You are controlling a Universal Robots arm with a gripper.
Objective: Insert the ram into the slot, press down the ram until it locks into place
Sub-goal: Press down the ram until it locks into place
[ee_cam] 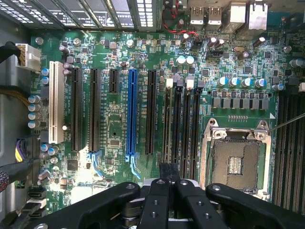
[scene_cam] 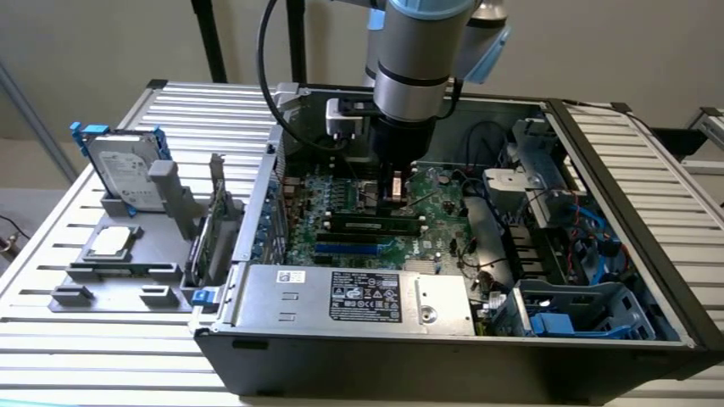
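In the exterior view you had the gripper point(scene_cam: 396, 188) down inside the open computer case point(scene_cam: 633, 280), just above the ram point(scene_cam: 370, 225) seated in a black memory slot on the motherboard point(scene_cam: 436, 246). In the wrist view your gripper point(ee_cam: 169, 183) was pinched shut, its tips meeting over the motherboard point(ee_cam: 119, 119) between the blue slot point(ee_cam: 132, 112) and the CPU socket point(ee_cam: 236, 162).

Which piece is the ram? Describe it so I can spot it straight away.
Inside the open computer case, find the green motherboard under the gripper. The ram is the long thin stick in a black slot with white end latches; the neighbouring strip is blue.
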